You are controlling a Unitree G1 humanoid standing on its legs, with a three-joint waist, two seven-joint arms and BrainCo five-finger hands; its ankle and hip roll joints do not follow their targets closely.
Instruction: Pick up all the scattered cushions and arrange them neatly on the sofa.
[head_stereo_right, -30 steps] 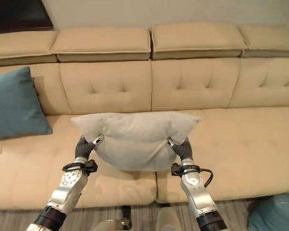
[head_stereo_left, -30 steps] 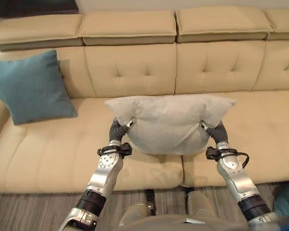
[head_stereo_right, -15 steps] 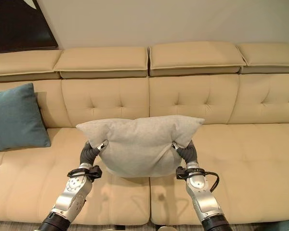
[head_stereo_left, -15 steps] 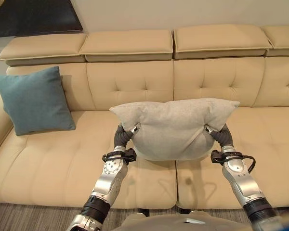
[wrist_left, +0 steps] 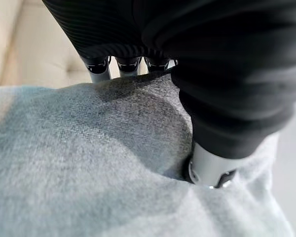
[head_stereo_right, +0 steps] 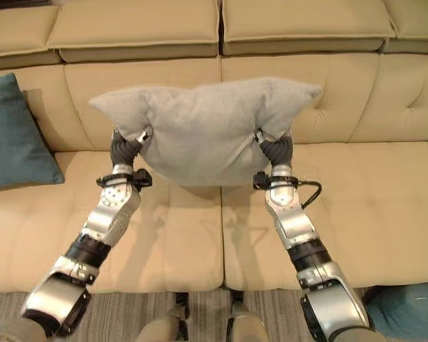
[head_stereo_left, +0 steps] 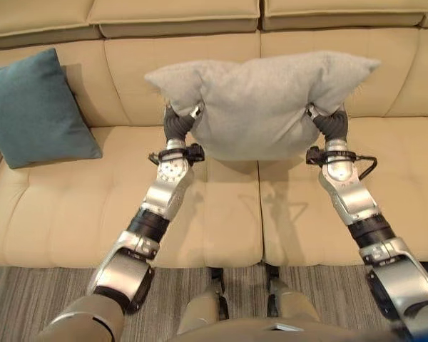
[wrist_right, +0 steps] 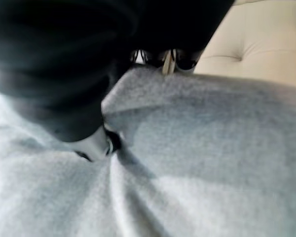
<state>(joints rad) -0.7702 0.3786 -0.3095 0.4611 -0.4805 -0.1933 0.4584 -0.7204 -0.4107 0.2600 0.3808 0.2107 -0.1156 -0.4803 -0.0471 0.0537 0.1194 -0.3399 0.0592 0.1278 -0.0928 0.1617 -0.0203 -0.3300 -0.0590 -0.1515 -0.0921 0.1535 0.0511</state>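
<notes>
I hold a light grey cushion (head_stereo_left: 260, 103) in the air between both hands, in front of the backrest of the beige sofa (head_stereo_left: 71, 206), above its middle seats. My left hand (head_stereo_left: 177, 125) pinches the cushion's left end, thumb pressed into the cloth (wrist_left: 113, 163). At the cushion's right end my right hand (head_stereo_left: 331, 122) grips the same way, its thumb dug into the fabric (wrist_right: 197, 148). A teal cushion (head_stereo_left: 36, 107) leans upright against the backrest at the sofa's left end.
Another teal cushion (head_stereo_right: 406, 310) lies on the striped floor at the lower right, by the sofa's front. The seats under and to the right of the grey cushion are bare.
Both arms have reached forward and lifted the grey cushion up and toward the backrest. The camera has also tilted down, showing the sofa's front edge and floor.
</notes>
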